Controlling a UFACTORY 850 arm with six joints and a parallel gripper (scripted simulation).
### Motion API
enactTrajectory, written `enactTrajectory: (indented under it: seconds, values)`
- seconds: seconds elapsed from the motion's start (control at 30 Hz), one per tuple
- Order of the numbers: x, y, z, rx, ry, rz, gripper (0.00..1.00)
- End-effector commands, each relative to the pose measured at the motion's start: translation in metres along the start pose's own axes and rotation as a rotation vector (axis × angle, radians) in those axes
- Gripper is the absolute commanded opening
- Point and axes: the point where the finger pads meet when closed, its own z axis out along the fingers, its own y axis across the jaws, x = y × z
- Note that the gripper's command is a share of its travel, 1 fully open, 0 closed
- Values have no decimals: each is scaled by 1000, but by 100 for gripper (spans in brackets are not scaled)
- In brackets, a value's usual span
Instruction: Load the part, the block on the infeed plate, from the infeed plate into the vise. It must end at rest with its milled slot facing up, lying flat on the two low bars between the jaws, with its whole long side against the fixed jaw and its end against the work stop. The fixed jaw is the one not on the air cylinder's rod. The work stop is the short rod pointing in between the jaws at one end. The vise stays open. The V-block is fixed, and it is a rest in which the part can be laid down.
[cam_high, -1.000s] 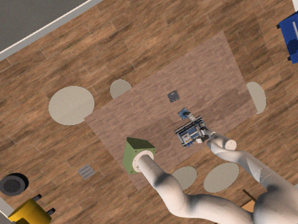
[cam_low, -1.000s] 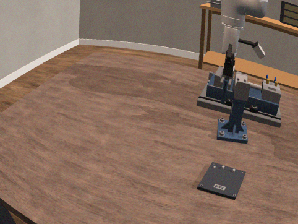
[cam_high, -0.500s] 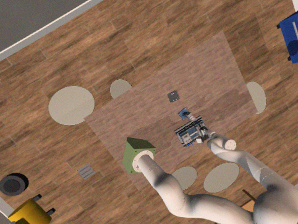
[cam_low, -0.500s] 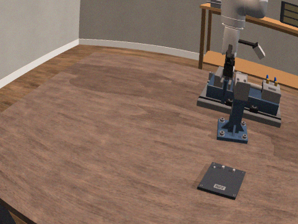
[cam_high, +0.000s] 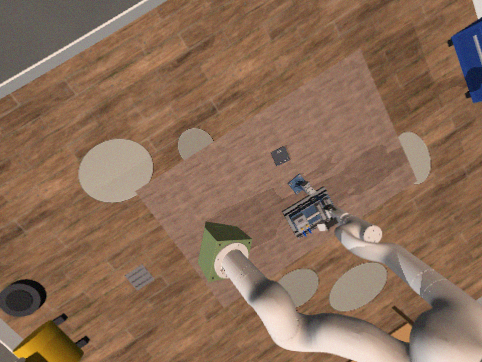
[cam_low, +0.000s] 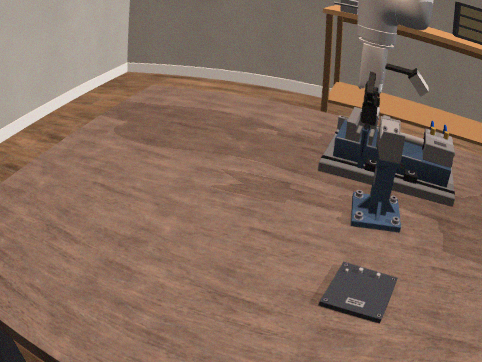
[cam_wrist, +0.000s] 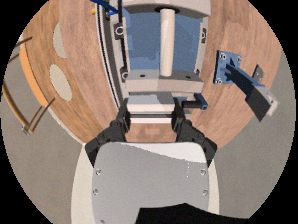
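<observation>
My gripper (cam_wrist: 150, 104) is shut on the part (cam_wrist: 153, 106), a light grey block, and holds it low over the blue and grey vise (cam_wrist: 161, 43). I cannot tell whether the part touches the bars or a jaw. In the exterior view the gripper (cam_low: 370, 112) reaches down between the jaws of the vise (cam_low: 392, 152), and the part is hidden there. The dark infeed plate (cam_low: 359, 297) lies bare.
The blue V-block stand (cam_low: 378, 197) stands just in front of the vise, between it and the infeed plate, and shows in the wrist view (cam_wrist: 242, 83) on the right. A wooden shelf (cam_low: 400, 100) stands behind the vise. The arm's green base (cam_high: 222, 250) is to the side.
</observation>
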Motion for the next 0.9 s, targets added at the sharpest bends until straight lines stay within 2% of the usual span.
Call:
enactTrajectory:
  seconds: [0.0,0.07,0.1,0.87]
  values:
    - [-1,0,0,0,-1,0,0]
    - [-1,0,0,0,-1,0,0]
    - [-1,0,0,0,-1,0,81]
    - [-1,0,0,0,-1,0,81]
